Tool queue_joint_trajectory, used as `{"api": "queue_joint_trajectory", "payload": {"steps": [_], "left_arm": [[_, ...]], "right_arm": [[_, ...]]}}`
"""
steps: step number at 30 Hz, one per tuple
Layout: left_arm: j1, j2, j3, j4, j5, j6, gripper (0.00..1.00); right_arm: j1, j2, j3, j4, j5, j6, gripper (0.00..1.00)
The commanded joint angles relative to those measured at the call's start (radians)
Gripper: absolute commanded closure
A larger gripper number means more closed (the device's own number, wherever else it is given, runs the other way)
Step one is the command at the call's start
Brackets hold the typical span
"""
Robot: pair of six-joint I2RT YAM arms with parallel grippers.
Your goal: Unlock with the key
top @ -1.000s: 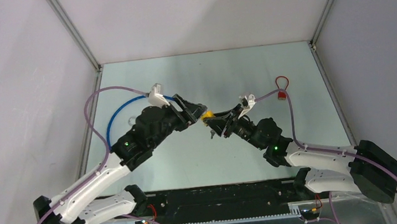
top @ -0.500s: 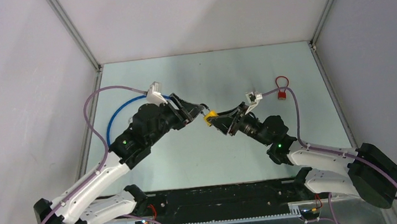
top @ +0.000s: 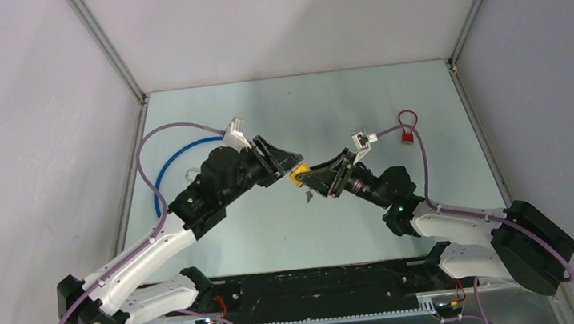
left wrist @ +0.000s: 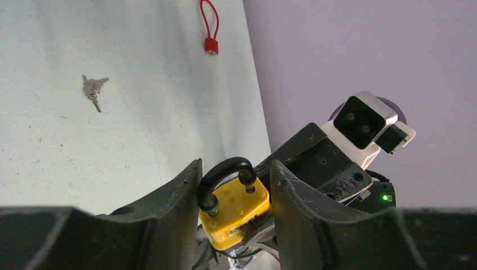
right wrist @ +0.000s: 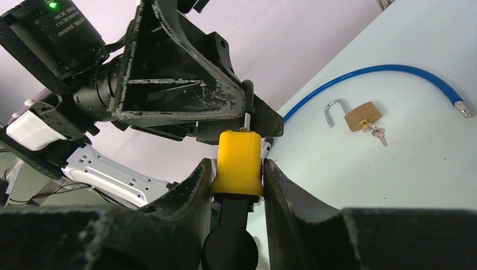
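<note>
Hanging clear of the table [top: 262,108], the yellow padlock [right wrist: 239,157] is clamped across its body by the right gripper [right wrist: 236,164]. Its black shackle [left wrist: 225,167] looks seated at both legs, so it is not yet unlocked. A small key [top: 307,196] lies on the table, apart from the padlock. Half a second ago the left gripper [left wrist: 236,165] stood just apart from the padlock. It has now closed in, fingers flanking it, though I cannot tell whether they pinch. That suggests a second hold being set up before the key is worked. A red cable lock [left wrist: 211,42] lies well beyond the padlock. An open brass padlock [right wrist: 363,115] and a blue cable [right wrist: 382,73] lie off its other side.
</note>
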State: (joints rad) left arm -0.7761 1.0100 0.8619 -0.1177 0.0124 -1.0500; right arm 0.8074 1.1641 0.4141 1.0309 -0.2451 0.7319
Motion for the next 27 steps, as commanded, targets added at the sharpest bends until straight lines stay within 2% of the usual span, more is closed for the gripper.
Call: {"api": "queue_joint_trajectory", "payload": {"steps": [1, 7, 12, 15, 22, 27], "left_arm": [[0.004, -0.007, -0.001, 0.052, 0.016, -0.011, 0.54], [0.01, -0.022, 0.002, -0.011, -0.008, 0.0, 0.7], [0.021, -0.02, 0.02, -0.082, -0.008, 0.021, 0.8], [0.024, -0.025, 0.025, -0.118, -0.023, 0.032, 0.94], [0.045, 0.039, 0.052, -0.25, -0.034, 0.037, 0.97], [0.046, 0.113, 0.063, -0.273, 0.007, 0.036, 1.0]], "right_arm": [[-0.004, -0.002, 0.009, 0.099, -0.02, -0.008, 1.0], [0.019, -0.039, 0.013, -0.036, 0.017, -0.153, 1.0], [0.113, -0.096, 0.057, -0.279, 0.153, -0.422, 1.0], [0.148, -0.109, 0.067, -0.333, 0.223, -0.521, 1.0], [0.289, -0.121, 0.086, -0.409, 0.472, -0.769, 1.0], [0.432, -0.069, 0.092, -0.349, 0.671, -1.039, 1.0]]}}
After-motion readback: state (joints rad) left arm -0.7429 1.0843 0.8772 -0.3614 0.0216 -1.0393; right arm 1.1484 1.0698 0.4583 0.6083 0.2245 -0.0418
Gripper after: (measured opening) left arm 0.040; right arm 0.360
